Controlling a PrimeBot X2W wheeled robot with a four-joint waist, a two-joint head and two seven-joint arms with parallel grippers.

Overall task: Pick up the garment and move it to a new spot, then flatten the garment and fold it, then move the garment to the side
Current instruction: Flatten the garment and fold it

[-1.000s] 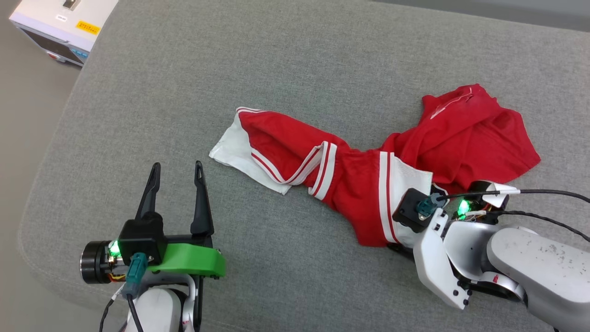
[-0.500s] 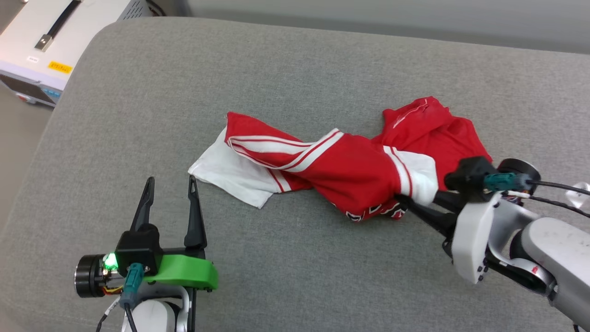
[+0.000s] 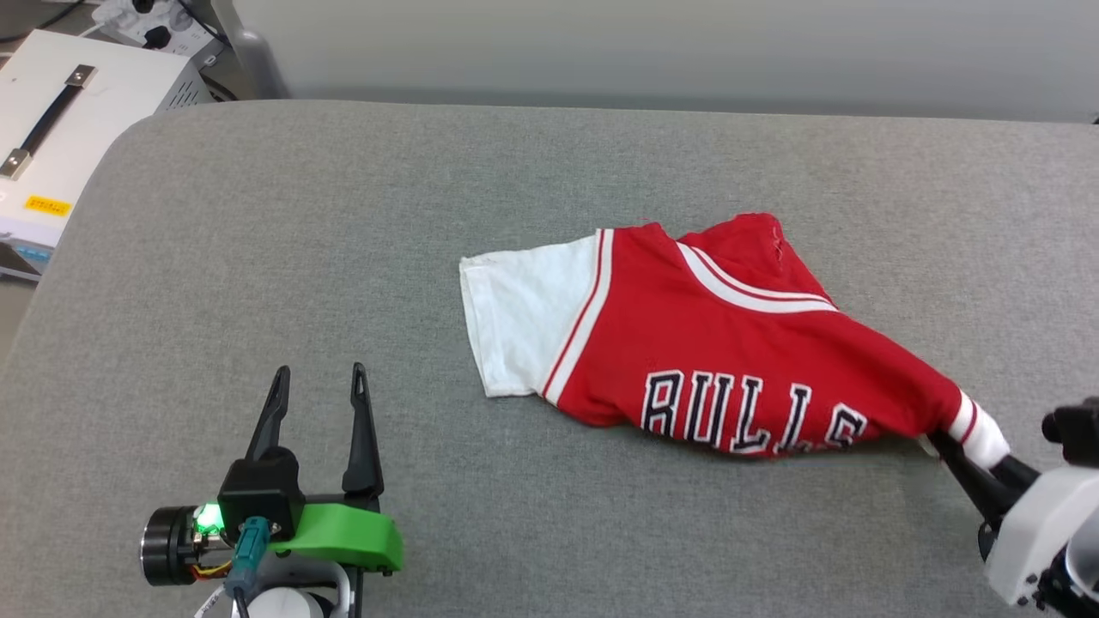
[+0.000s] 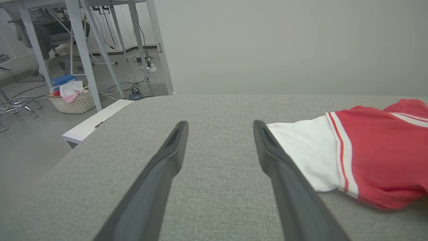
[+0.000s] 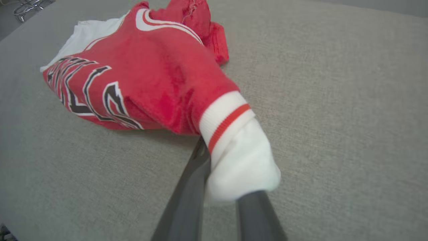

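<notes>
The garment [image 3: 713,360], a red jersey with white sleeves and a black "BULLS" print facing up, lies stretched across the grey cushion [image 3: 343,223]. My right gripper [image 3: 974,446] at the lower right is shut on one white sleeve, pulling the cloth taut toward it. In the right wrist view the sleeve bunches over the fingers of the right gripper [image 5: 222,167], with the garment [image 5: 157,77] trailing away. My left gripper [image 3: 320,371] hovers open and empty, left of the other white sleeve. In the left wrist view the left gripper [image 4: 220,124] stands wide, and the garment [image 4: 374,150] lies to its right.
A white equipment box [image 3: 69,129] with a black handle stands off the cushion's far left corner. The cushion's rounded left edge [image 3: 51,283] drops to the floor. Table legs [image 4: 83,50] and a wicker basket [image 4: 72,100] stand beyond it.
The head camera has tilted up. My right gripper has dragged the sleeve rightward and nearer; the twisted garment has unrolled so the print faces up. My left gripper stays open in place.
</notes>
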